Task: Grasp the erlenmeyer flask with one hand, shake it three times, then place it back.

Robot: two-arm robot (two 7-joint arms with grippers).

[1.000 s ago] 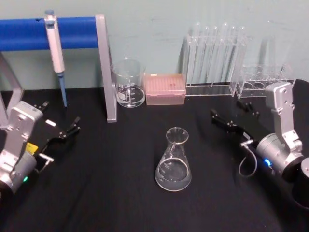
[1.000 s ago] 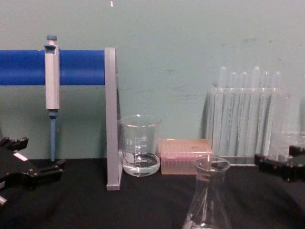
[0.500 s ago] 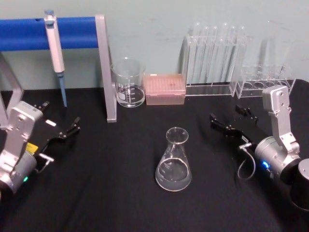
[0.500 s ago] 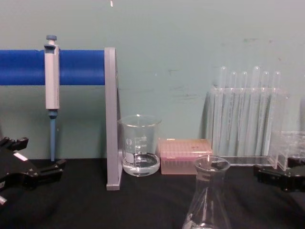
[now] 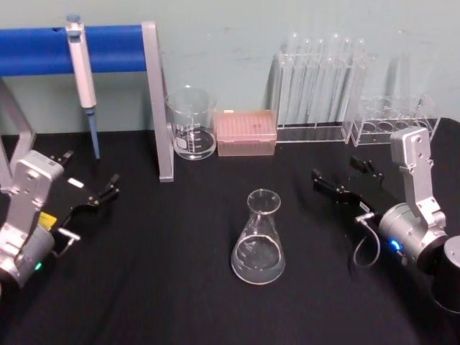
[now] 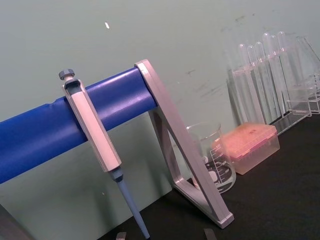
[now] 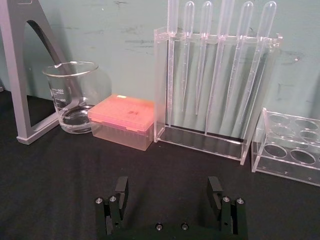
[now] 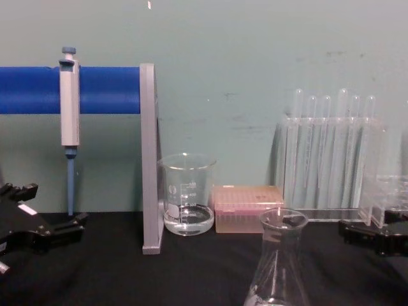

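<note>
The erlenmeyer flask (image 5: 259, 237) stands upright on the black table (image 5: 158, 287), near the middle, with a little clear liquid in its base. In the chest view its neck and rim (image 8: 279, 255) rise at the lower edge. My right gripper (image 5: 336, 169) hovers to the right of the flask and well apart from it. Its fingers are open and nothing is between them. The right wrist view shows that gripper (image 7: 168, 189) spread wide over bare black cloth. My left gripper (image 5: 90, 169) rests open at the far left, away from the flask.
Along the back wall stand a glass beaker (image 5: 192, 123), a pink tip box (image 5: 246, 132), a clear rack of test tubes and a low clear tube rack (image 5: 392, 122). A blue bar on grey posts (image 5: 154, 100) holds a pipette (image 5: 81, 68) at the back left.
My right gripper has sunk a little and shifted slightly toward the flask, then held still. The flask and the left arm have not moved.
</note>
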